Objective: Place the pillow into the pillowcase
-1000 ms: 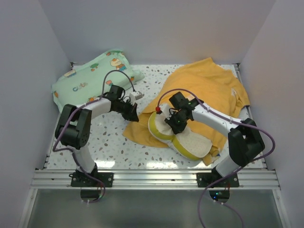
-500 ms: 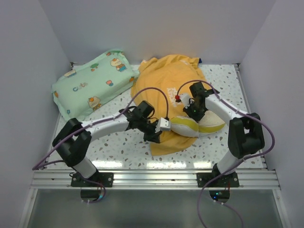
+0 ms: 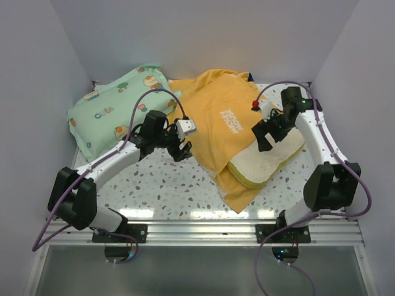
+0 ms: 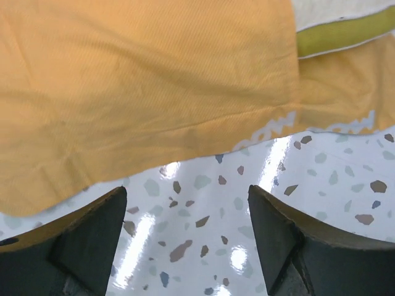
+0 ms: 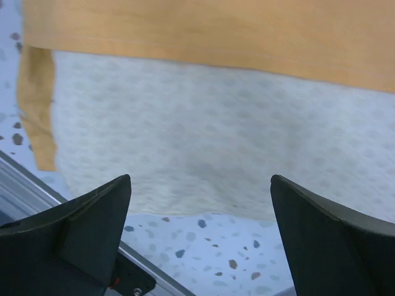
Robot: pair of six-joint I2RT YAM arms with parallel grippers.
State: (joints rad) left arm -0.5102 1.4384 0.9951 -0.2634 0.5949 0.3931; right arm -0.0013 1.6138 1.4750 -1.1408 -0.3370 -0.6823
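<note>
The orange-yellow pillowcase (image 3: 216,123) lies spread at the back centre, white lettering up. The cream pillow (image 3: 271,159) with its yellow-green edge lies at the right, its left part under the case. My left gripper (image 3: 182,152) hovers open at the case's left edge, with only speckled table between its fingers (image 4: 80,240). In the left wrist view the pillowcase (image 4: 154,80) fills the top and the pillow's green edge (image 4: 345,31) shows at the upper right. My right gripper (image 3: 264,140) stands open over the pillow (image 5: 203,135), holding nothing. The pillowcase hem (image 5: 216,31) runs above it.
A mint-green cartoon-print pillow (image 3: 117,111) lies at the back left. A metal rail (image 3: 197,231) runs along the near table edge, also seen in the right wrist view as a rail (image 5: 37,197). White walls close in the left, back and right.
Both grippers have opened and let go. The left arm pulled back left, the right arm swung to the back right. Pillow and pillowcase shifted right; the case now shows its lettering.
</note>
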